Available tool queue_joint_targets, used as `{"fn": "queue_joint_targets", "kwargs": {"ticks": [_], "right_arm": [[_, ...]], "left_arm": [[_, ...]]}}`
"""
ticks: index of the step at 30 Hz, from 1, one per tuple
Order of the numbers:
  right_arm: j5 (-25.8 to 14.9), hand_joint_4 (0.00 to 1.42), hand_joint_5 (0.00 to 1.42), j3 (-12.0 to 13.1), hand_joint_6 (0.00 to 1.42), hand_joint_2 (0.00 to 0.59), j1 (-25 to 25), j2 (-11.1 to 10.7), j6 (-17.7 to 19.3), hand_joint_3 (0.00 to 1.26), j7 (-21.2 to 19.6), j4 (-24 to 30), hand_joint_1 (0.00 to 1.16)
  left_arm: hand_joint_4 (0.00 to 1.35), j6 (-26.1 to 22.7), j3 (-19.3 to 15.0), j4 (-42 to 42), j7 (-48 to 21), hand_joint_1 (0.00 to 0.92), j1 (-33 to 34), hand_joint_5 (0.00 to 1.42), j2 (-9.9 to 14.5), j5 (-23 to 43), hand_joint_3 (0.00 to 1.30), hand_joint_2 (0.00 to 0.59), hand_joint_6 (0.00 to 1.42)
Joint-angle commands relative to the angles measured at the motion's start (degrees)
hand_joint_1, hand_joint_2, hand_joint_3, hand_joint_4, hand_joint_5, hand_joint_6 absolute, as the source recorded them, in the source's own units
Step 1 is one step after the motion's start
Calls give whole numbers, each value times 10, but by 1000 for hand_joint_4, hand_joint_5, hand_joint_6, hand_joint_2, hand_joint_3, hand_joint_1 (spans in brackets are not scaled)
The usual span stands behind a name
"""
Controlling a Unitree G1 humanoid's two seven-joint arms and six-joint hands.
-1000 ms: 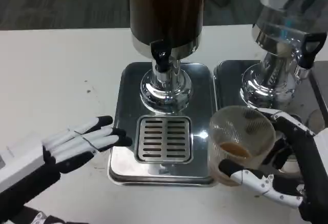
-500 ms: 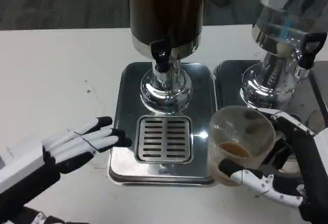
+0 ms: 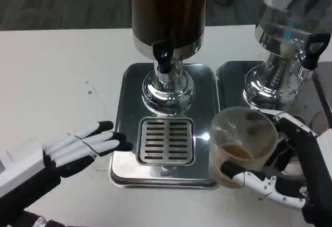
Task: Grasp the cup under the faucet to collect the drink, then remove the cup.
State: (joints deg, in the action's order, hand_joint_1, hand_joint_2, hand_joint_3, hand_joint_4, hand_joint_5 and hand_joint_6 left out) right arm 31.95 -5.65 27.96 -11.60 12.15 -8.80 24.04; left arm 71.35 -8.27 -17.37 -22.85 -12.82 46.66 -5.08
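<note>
The right hand grips a clear ribbed plastic cup holding a little brown drink, at the right front edge of the polished steel drip tray and off to the right of the black faucet on the dark-filled drink dispenser. Left of the tray, the left hand hovers open above the white tabletop, fingers straight, tips just beside the tray's edge. A second steel dispenser stands right of the tray.

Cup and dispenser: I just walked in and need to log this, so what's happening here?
The right hand holds a clear cup with a little brownish drink in it, off to the right of the drip grate, not under the black faucet. The left hand is held open above the table, fingertips near the tray.
</note>
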Motion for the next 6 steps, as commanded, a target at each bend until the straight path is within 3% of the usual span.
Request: {"fn": "queue_joint_targets", "kwargs": {"ticks": [1, 6], "right_arm": [[-12, 627, 830, 3, 956, 185, -9, 4, 14, 594, -1, 9, 947], [-12, 627, 830, 3, 956, 182, -10, 4, 14, 598, 0, 8, 947]], "left_arm": [[5, -3, -4, 6, 4, 0, -5, 19, 5, 8, 164, 91, 105], [5, -3, -5, 5, 4, 0, -5, 19, 7, 8, 164, 91, 105]]}}
